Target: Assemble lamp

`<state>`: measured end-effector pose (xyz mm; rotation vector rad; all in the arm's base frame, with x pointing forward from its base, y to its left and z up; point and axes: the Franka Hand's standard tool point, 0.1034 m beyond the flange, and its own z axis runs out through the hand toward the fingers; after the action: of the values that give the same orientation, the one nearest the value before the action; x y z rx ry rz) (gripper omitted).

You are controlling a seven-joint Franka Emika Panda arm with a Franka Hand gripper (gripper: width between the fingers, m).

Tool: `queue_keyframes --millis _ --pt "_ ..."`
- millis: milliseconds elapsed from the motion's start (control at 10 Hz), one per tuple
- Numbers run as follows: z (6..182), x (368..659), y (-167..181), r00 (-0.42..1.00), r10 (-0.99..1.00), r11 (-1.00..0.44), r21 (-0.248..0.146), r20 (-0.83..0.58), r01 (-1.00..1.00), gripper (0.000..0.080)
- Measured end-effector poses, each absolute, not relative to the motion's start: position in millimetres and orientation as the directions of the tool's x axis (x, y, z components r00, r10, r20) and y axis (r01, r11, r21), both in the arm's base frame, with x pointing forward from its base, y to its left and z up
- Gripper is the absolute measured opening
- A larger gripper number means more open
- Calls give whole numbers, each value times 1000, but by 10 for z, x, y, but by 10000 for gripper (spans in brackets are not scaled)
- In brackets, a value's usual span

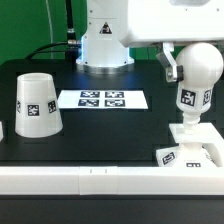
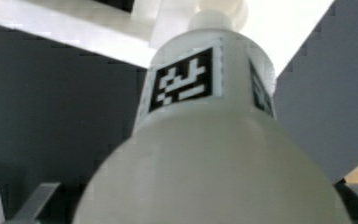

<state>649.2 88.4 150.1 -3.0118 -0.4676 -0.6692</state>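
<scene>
The bulb point(image 1: 193, 95) stands upright at the exterior view's right, its stem down in the socket of the flat square base point(image 1: 205, 154). My gripper point(image 1: 196, 68) comes down from above and is shut on the bulb's round head; one dark finger point(image 1: 172, 68) shows beside the head. In the wrist view the bulb point(image 2: 202, 120) fills the picture with its tag facing the camera, and my gripper point(image 2: 202, 208) has a finger point(image 2: 34, 200) at each side of it. The tapered shade point(image 1: 35, 103) stands mouth down at the exterior view's left, apart from the rest.
The marker board point(image 1: 102, 99) lies flat mid-table between the shade and the bulb. The arm's white pedestal point(image 1: 105, 45) stands behind it. A white rail point(image 1: 100, 181) runs along the table's front edge, just in front of the base.
</scene>
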Motion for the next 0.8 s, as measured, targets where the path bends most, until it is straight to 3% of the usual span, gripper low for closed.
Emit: queue_keyframes --millis 800 --pt "1346 6452 901 863 292 -953 46 411 300 576"
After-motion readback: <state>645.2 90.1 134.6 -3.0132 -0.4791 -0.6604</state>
